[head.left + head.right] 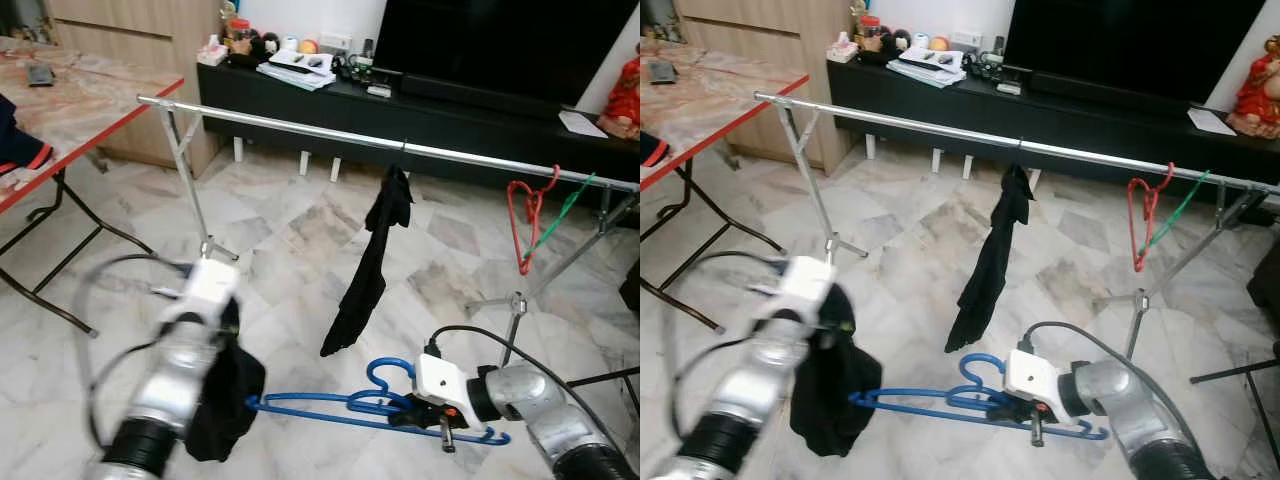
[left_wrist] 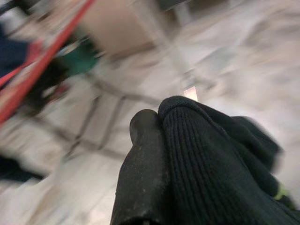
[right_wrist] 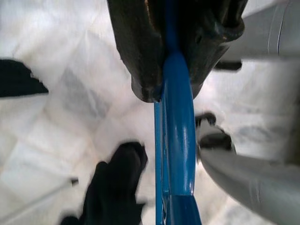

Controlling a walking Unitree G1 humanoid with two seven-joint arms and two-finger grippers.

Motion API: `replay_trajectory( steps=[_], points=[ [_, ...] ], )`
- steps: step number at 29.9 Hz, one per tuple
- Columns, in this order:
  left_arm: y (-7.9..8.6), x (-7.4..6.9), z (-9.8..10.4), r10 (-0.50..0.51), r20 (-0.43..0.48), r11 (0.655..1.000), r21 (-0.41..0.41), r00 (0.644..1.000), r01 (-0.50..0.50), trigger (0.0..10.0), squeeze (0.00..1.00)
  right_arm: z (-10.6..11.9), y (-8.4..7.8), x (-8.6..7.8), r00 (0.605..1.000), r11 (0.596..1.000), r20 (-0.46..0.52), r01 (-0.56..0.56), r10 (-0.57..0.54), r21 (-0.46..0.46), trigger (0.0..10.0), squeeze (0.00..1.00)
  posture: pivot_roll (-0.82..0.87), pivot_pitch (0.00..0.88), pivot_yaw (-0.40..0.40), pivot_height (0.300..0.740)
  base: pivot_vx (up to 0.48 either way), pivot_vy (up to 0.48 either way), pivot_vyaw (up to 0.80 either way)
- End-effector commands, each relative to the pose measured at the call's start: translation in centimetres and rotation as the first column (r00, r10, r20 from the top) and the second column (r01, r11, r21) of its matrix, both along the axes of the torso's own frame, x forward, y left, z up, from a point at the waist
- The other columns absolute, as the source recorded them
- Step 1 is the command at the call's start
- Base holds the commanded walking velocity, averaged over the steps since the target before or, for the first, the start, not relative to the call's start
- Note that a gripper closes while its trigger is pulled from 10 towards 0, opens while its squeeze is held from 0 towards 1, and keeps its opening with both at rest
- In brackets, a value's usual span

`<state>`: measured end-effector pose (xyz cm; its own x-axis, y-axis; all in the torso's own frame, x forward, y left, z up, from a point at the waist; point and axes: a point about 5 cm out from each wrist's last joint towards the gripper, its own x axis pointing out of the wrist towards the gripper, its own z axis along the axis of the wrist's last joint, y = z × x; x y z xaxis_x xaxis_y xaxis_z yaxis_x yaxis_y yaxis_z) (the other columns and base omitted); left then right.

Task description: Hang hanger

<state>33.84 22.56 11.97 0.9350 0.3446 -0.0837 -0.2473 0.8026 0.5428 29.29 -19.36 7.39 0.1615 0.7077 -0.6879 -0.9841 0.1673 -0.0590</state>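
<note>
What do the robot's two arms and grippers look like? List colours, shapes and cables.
Both arms are silver metallic cylinders ending in ribbed black cuffs. Each carries a boxy white wrist housing, and a black cable loops from that housing back along the arm. The left gripper and right gripper have thick, matte black fingers with rounded tips.

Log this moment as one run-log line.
right gripper: shut on blue hanger | left gripper: shut on black garment | rail: not reached

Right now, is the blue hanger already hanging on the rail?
No. The blue hanger is held low over the floor by the right gripper, well below the rail.
</note>
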Motion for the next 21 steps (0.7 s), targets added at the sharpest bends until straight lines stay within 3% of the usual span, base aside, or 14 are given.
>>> replay_trajectory(
  steps=[1, 3, 7, 9, 10, 11, 12, 13, 14, 15, 16, 19, 20, 21],
  points=[
    [1.6, -0.6, -0.9, 0.064, -0.022, 0.998, 0.007, 0.998, -0.063, 0.0, 0.0, -0.3, -0.1, -0.3, 1.0, 1.0, -0.008, 0.001, -0.002, -0.027, 0.0, 0.0, 0.1, 0.047, -0.113, 0.74, 0.0, 0.0, 0.0],
    [3.7, -2.0, -2.4, 0.127, -0.059, 0.992, -0.008, 0.99, -0.128, 0.0, 0.0, -0.5, 0.0, -0.6, 1.0, 1.0, -0.022, -0.009, 0.009, -0.027, 0.0, 0.0, 0.1, 0.05, -0.111, 0.74, 0.0, 0.0, 0.0],
    [5.2, -3.3, -3.6, 0.181, -0.078, 0.981, -0.059, 0.98, -0.186, 0.0, 0.0, -0.6, 0.1, -0.6, 1.0, 0.999, -0.018, 0.004, -0.005, -0.032, 0.0, 0.0, 0.1, 0.054, -0.112, 0.74, 0.0, 0.0, 0.0],
    [5.5, -4.3, -4.2, 0.184, -0.063, 0.972, -0.135, 0.981, -0.191, 0.5, 0.0, -1.5, -0.2, 0.1, 0.993, 0.988, 0.043, 0.116, -0.112, -0.097, 0.0, 0.0, 0.1, 0.06, -0.119, 0.74, 0.0, 0.0, 0.0],
    [5.5, -4.3, -4.2, 0.184, -0.063, 0.972, -0.135, 0.981, -0.191, 0.5, 0.0, -1.5, -0.2, 0.1, 0.993, 0.988, 0.043, 0.116, -0.112, -0.097, 0.0, 0.0, 0.1, 0.06, -0.119, 0.74, 0.0, 0.0, 0.0],
    [5.1, -4.3, -4.2, 0.163, -0.046, 0.969, -0.179, 0.986, -0.168, 6.5, 0.0, -1.9, -0.4, 0.5, 0.982, 0.975, 0.076, 0.184, -0.176, -0.125, 0.0, 0.0, 0.1, 0.06, -0.12, 0.74, 0.0, 0.0, 0.0],
    [3.7, -4.2, -3.3, 0.099, 0.068, 0.932, -0.355, 0.993, -0.069, 10.0, 0.0, -3.1, -0.6, 1.3, 0.924, 0.915, 0.164, 0.371, -0.346, -0.16, 0.0, 0.0, 0.09, 0.063, -0.121, 0.74, 0.0, 0.0, 0.0],
    [3.7, -4.2, -3.3, 0.099, 0.068, 0.932, -0.355, 0.993, -0.069, 10.0, 0.0, -3.1, -0.6, 1.3, 0.924, 0.915, 0.164, 0.371, -0.346, -0.16, 0.0, 0.0, 0.09, 0.063, -0.121, 0.74, 0.0, 0.0, 0.0],
    [2.8, -4.2, -2.8, 0.058, 0.119, 0.905, -0.424, 0.991, -0.002, 10.0, 0.0, -3.8, -0.6, 1.4, 0.875, 0.867, 0.191, 0.475, -0.446, -0.15, 0.0, 0.0, 0.1, 0.063, -0.125, 0.74, 0.0, 0.0, 0.0],
    [1.2, -4.2, -2.0, -0.03, 0.176, 0.882, -0.458, 0.984, 0.109, 10.0, 0.0, -4.8, -0.4, 1.3, 0.776, 0.777, 0.187, 0.624, -0.602, -0.086, 0.0, 0.0, 0.11, 0.066, -0.121, 0.74, 0.0, 0.0, 0.0],
    [0.5, -4.2, -1.7, -0.074, 0.191, 0.878, -0.452, 0.979, 0.154, 10.0, 0.0, -5.2, -0.2, 1.2, 0.726, 0.73, 0.171, 0.681, -0.666, -0.05, 0.0, 0.0, 0.11, 0.066, -0.121, 0.74, 0.0, 0.0, 0.0],
    [-1.3, -4.6, -0.9, -0.16, 0.239, 0.847, -0.465, 0.958, 0.257, 10.0, 0.0, -6.9, -0.5, 0.3, 0.522, 0.53, 0.121, 0.847, -0.844, 0.039, 0.0, 0.0, 0.11, 0.069, -0.112, 0.74, 0.0, 0.0, 0.0],
    [-2.1, -4.8, -0.5, -0.194, 0.253, 0.838, -0.46, 0.948, 0.295, 10.0, 0.0, -8.6, -0.3, -1.2, 0.412, 0.415, 0.057, 0.909, -0.909, 0.05, 0.0, 0.0, 0.1, 0.068, -0.106, 0.74, 0.0, 0.0, 0.0],
    [-2.4, -4.9, -0.5, -0.207, 0.256, 0.835, -0.457, 0.944, 0.307, 10.0, 0.0, -9.1, -0.1, -1.7, 0.387, 0.388, 0.03, 0.92, -0.921, 0.052, 0.0, 0.0, 0.1, 0.068, -0.106, 0.74, 0.0, 0.0, 0.0]
  ],
)
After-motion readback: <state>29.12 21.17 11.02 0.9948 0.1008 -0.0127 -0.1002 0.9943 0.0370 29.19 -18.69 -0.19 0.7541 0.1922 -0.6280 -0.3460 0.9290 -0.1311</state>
